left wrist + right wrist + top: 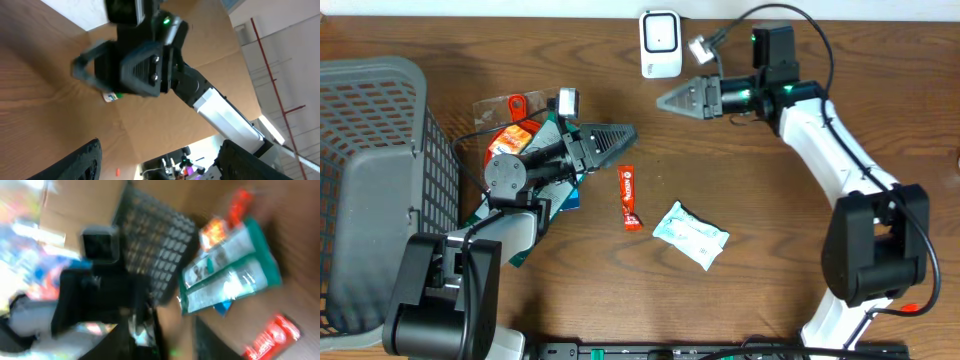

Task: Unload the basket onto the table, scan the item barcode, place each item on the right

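Note:
The white barcode scanner (660, 43) stands at the table's far edge. A red snack bar (630, 197) and a white-and-teal packet (690, 235) lie loose mid-table, both untouched. My left gripper (625, 135) hovers above the bar's far end, pointing right; its fingers (87, 162) stand wide apart and empty, so it is open. My right gripper (665, 100) floats just below the scanner, pointing left. In the blurred right wrist view its fingers (212, 340) show a strip of bare table between them: open, holding nothing. The red bar (272, 337) shows at the lower right there.
A grey mesh basket (370, 180) fills the left side. A pile of teal, blue and orange packets (520, 135) lies beside it under my left arm, and the teal packets (230, 270) also show in the right wrist view. The two grippers face each other closely.

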`<action>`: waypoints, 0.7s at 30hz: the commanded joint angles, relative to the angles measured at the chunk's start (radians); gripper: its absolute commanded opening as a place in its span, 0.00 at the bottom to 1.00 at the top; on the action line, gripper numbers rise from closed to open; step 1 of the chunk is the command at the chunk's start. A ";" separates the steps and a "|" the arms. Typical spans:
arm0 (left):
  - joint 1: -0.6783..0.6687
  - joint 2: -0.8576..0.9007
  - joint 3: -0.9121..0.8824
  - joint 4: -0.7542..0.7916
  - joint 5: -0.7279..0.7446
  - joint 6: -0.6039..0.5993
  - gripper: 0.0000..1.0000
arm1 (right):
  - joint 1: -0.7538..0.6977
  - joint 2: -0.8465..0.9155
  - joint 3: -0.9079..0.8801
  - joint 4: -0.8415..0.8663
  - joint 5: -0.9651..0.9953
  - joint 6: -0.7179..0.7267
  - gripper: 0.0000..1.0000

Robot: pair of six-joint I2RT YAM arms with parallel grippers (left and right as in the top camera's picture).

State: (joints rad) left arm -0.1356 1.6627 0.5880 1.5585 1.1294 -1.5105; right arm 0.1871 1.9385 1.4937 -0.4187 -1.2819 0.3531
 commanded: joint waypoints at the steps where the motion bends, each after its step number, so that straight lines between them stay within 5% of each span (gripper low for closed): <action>1: 0.016 -0.002 0.005 -0.037 0.078 0.100 0.75 | -0.043 0.009 0.002 -0.152 0.227 -0.182 0.56; 5: 0.016 -0.002 0.005 -0.285 0.152 0.213 0.75 | -0.061 0.009 0.002 -0.389 0.365 -0.323 0.99; 14: 0.007 -0.002 0.005 -1.028 0.119 0.621 0.75 | -0.075 0.009 0.002 -0.680 0.542 -0.358 0.99; 17: -0.012 -0.002 0.005 -1.108 0.119 0.671 0.75 | -0.075 0.009 -0.004 -0.738 0.575 -0.360 0.67; 18: -0.023 -0.002 0.005 -1.115 0.120 0.672 0.75 | -0.075 0.009 -0.006 -0.757 0.575 -0.371 0.65; 19: -0.033 -0.002 0.005 -1.117 0.120 0.672 0.75 | -0.075 0.009 -0.009 -0.770 0.579 -0.378 0.66; 21: -0.058 -0.002 0.005 -1.118 0.120 0.672 0.75 | -0.075 0.009 -0.014 -0.797 0.625 -0.377 0.88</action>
State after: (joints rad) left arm -0.1650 1.6630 0.5854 0.4442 1.2316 -0.9104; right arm 0.1196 1.9408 1.4891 -1.1999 -0.7277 0.0040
